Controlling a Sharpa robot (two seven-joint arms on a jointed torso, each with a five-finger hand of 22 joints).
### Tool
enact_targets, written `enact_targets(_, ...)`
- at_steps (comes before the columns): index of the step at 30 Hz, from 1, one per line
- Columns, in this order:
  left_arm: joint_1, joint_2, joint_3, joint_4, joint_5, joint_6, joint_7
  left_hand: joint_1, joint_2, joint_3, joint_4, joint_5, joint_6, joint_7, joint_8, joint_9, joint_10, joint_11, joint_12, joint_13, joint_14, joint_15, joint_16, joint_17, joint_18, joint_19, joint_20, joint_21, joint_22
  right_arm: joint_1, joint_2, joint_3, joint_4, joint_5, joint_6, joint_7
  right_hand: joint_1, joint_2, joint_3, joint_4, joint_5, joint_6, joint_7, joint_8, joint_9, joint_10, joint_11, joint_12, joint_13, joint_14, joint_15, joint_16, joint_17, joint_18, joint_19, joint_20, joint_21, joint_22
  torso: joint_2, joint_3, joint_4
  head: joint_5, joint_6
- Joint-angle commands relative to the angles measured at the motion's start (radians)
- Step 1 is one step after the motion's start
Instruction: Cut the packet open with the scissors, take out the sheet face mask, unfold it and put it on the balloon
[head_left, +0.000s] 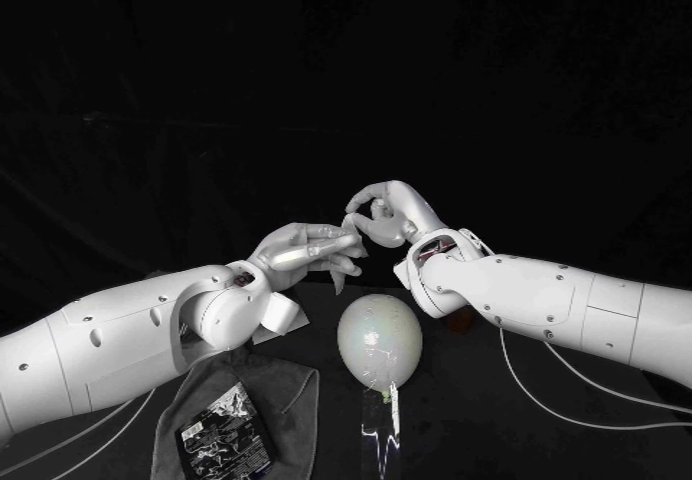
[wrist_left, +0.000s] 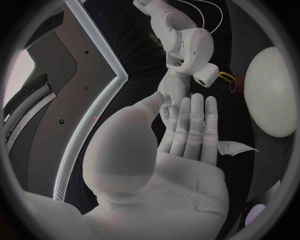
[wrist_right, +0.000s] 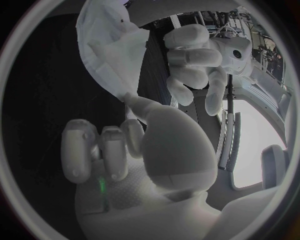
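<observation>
Unfolding seems the step in hand: the smooth, egg-shaped balloon (head_left: 379, 340) lies on the robot's side of both hands, and the thin, creased white sheet mask (head_left: 283, 318) hangs at the fingertips of the left robot hand (head_left: 310, 250). That hand is flat, straight-fingered and empty. The right robot hand (head_left: 387, 215) curls its fingers, and its thumb pinches the mask; the next move calls for pinching two edges to spread the limp sheet.

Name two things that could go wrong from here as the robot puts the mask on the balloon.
The right hand seems to pinch the sheet face mask by one corner only; it might slip free. The balloon sits near both raised hands; a lowering left hand could knock it aside.
</observation>
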Motion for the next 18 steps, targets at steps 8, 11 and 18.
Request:
enact_targets(8, 0.0, 0.009, 0.001, 0.001, -0.04, 0.054, 0.023, 0.054, 0.034, 0.057, -0.009, -0.001, -0.016, -0.008, -0.025, -0.018, -0.045, 0.0, -0.017, -0.021, -0.037, 0.001, -0.009, -0.022, 0.019, -0.01, 0.015, -0.025, -0.016, 0.0, 0.001, 0.0, -0.006, 0.164, -0.01, 0.111, -0.018, -0.001, 0.006, 0.002, 0.004, -0.016, -0.002, 0.013, 0.004, -0.011, -0.001, -0.016, 0.055, 0.097, -0.003, 0.0, 0.234, 0.001, 0.006, -0.009, -0.019, 0.202, 0.0, 0.0003, -0.0003, 0.002, 0.003)
enact_targets(11, 0.0, 0.002, 0.001, 0.0, -0.045, 0.037, 0.036, 0.07, 0.046, 0.077, -0.017, -0.002, 0.017, -0.006, -0.014, -0.016, -0.026, -0.002, -0.007, -0.021, -0.029, -0.002, -0.005, -0.025, 0.022, -0.002, 0.013, -0.021, -0.016, 0.0, -0.004, 0.0, -0.004, 0.202, 0.0, 0.131, -0.023, -0.002, 0.003, 0.004, 0.004, -0.02, -0.003, 0.016, 0.006, -0.014, -0.001, -0.021, 0.052, 0.097, -0.003, 0.0, 0.234, 0.002, 0.003, -0.009, -0.023, 0.201, 0.0, 0.0002, -0.0013, 0.001, 0.005)
enact_targets(18, -0.001, -0.037, 0.002, 0.005, -0.03, -0.005, 0.083, 0.095, 0.068, 0.108, -0.044, -0.003, 0.067, -0.017, -0.004, -0.02, 0.031, -0.021, 0.025, -0.017, 0.021, -0.022, 0.022, -0.031, 0.022, 0.041, -0.012, 0.024, 0.008, 0.0, -0.026, 0.0, 0.016, 0.259, 0.03, 0.163, -0.027, -0.002, 0.0, 0.006, 0.004, -0.025, -0.004, 0.02, 0.008, -0.02, -0.001, -0.034, 0.043, 0.095, -0.004, -0.002, 0.23, 0.003, 0.0, -0.009, -0.029, 0.2, 0.001, 0.0004, -0.001, -0.003, 0.006)
